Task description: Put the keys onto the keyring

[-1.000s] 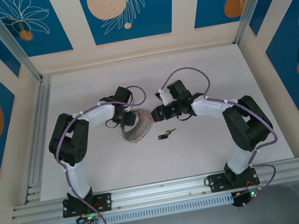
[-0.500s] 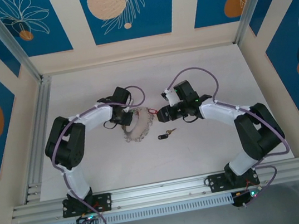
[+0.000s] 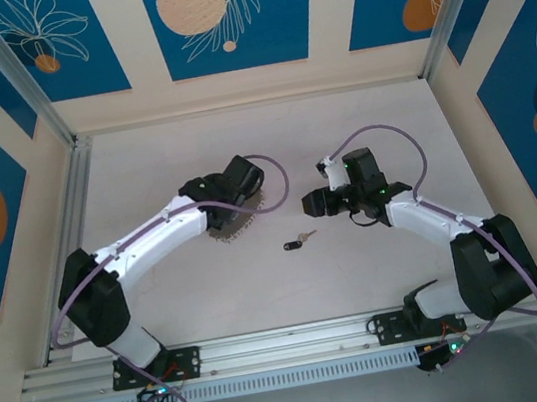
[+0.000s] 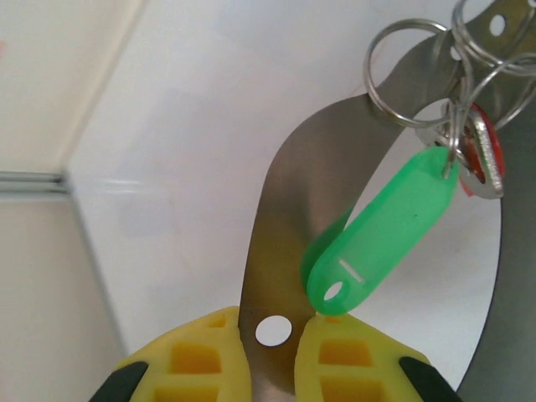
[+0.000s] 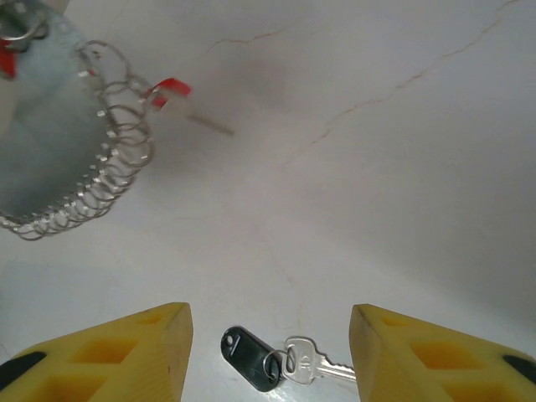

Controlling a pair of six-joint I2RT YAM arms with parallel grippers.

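**Booth:** Left side first. What are your jaws doing?

**Arms:** My left gripper [image 4: 272, 339] is pinched tight on the keyring [image 4: 289, 209]. Its 2 yellow fingers [image 4: 205, 360] press on the flat metal band, with a punched hole sitting right between them. Just past the tips, a green tag [image 4: 381, 239] hangs across the band from a cluster of split rings [image 4: 410, 71].

**Booth:** And from overhead?

**Arms:** My left gripper [image 3: 244, 186] reaches over the far side of the keyring [image 3: 235, 228], and the fringe of little rings fans out toward my bases. I cannot tell whether the ring touches the table [image 3: 391, 274].

**Booth:** Right side?

**Arms:** My right gripper [image 5: 270, 318] stands roughly half spread, with nothing in it. Low in my wrist view, between its 2 yellow fingers [image 5: 126, 352], the keys [image 5: 280, 364] lie on the white table. The black key [image 5: 247, 358] tag is on the left, joined by a small ring to the silver key [image 5: 316, 363]. Up and to the left sits the keyring [image 5: 50, 167], well apart from them, with a red tag [image 5: 170, 85] at its edge.

**Booth:** Where are the keys from above?

**Arms:** The keys [image 3: 300, 241] lie flat between my 2 arms. They are near my right gripper [image 3: 311, 203] and apart from the ring.
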